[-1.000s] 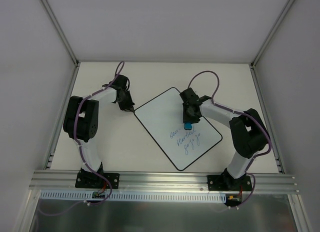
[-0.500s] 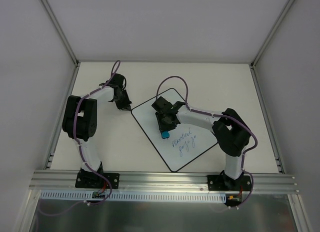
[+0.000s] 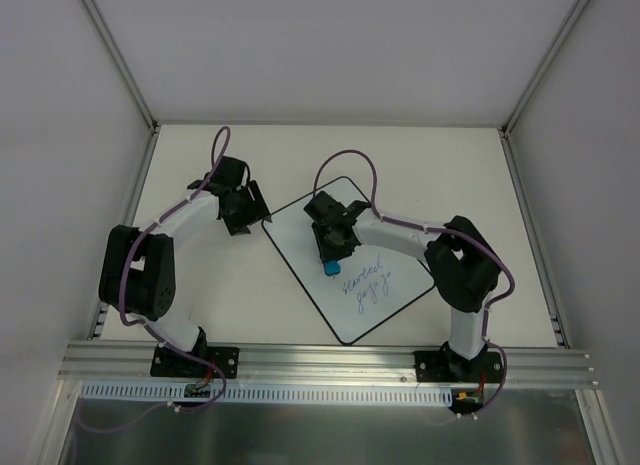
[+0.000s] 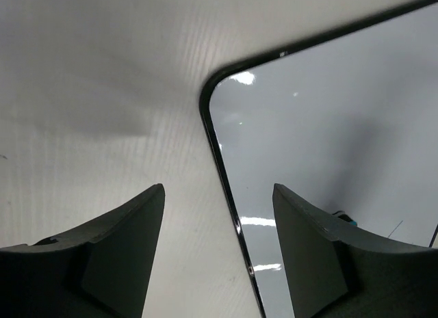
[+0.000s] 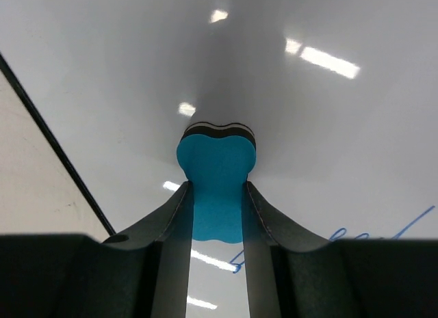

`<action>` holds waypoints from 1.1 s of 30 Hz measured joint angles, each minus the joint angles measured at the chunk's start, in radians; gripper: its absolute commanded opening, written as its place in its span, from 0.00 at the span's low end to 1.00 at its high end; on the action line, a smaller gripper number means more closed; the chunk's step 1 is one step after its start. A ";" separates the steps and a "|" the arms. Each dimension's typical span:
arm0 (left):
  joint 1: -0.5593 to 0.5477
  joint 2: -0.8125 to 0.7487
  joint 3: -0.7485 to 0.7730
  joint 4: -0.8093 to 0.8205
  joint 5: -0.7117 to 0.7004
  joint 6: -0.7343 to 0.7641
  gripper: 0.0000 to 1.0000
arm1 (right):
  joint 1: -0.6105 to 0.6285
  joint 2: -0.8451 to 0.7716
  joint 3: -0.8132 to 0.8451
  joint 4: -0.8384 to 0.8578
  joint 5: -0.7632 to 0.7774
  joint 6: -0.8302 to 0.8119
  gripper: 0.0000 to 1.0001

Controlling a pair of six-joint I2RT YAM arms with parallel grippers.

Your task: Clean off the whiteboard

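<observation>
The whiteboard (image 3: 300, 240) lies turned at an angle on the table, with two lines of blue handwriting (image 3: 368, 283) on its near half. My right gripper (image 3: 331, 257) is shut on the small blue eraser (image 3: 330, 269), which presses on the board just above the writing. In the right wrist view the eraser (image 5: 215, 161) sits pinched between the fingers of the right gripper (image 5: 217, 187), with a blue stroke (image 5: 383, 230) beside it. My left gripper (image 3: 256, 214) stands open at the board's left corner. In the left wrist view the left gripper (image 4: 219, 191) straddles the black rim (image 4: 229, 195) of the whiteboard (image 4: 328, 126).
The pale table (image 3: 220, 295) is walled in by white panels and aluminium posts (image 3: 120, 60). A metal rail (image 3: 330, 357) carrying both arm bases runs along the near edge. The right arm's purple cable (image 3: 345, 165) loops above the board.
The left gripper has opened and its arm has swung its elbow leftward. The right gripper swept the eraser left across the board; a line of writing vanished and the board slid slightly left.
</observation>
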 measured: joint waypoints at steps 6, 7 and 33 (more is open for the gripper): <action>-0.135 -0.032 -0.071 -0.001 -0.026 -0.092 0.64 | -0.068 -0.074 -0.056 -0.005 0.050 -0.028 0.00; -0.157 -0.032 -0.080 -0.002 -0.031 -0.110 0.62 | -0.084 -0.095 -0.066 -0.006 0.057 -0.032 0.00; -0.284 0.047 -0.117 0.000 -0.120 -0.298 0.21 | -0.332 -0.444 -0.259 0.020 0.045 -0.072 0.00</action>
